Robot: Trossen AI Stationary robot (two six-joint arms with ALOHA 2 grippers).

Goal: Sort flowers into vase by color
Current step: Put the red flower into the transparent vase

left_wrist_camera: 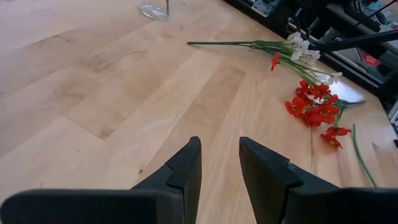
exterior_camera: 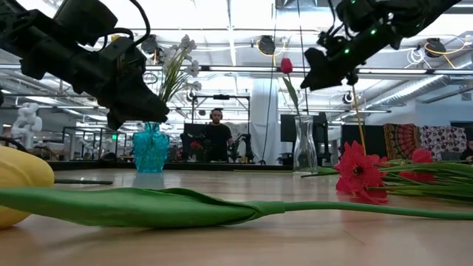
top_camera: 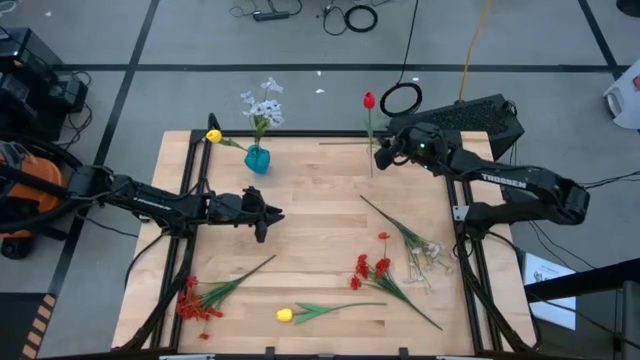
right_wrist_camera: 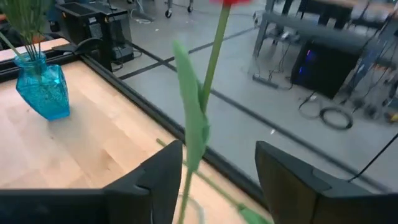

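Observation:
A red tulip [top_camera: 369, 100] stands upright with its stem in a clear glass vase [exterior_camera: 304, 144] near the table's far edge. My right gripper [right_wrist_camera: 217, 180] is open just to the right of that stem [right_wrist_camera: 211, 74]. A blue vase [top_camera: 257, 158] holds white flowers [top_camera: 262, 100]. A yellow flower [top_camera: 213, 135] leans out of it. More flowers lie flat on the near half: a red bunch [top_camera: 200, 300], a yellow tulip [top_camera: 284, 315], red blossoms [top_camera: 370, 268] and pale ones [top_camera: 422, 250]. My left gripper [top_camera: 265, 215] is open and hovers over the table's middle. My right gripper has its open fingertips just short of the red tulip's stem [right_wrist_camera: 185, 186], level from the table's right.
The yellow tulip's long stem [exterior_camera: 185, 207] lies along the near edge. Bare wood [left_wrist_camera: 124, 93] spreads between the two vases and the lying flowers. Cables and equipment sit on the floor beyond the far edge. A person stands far behind the table in the low view.

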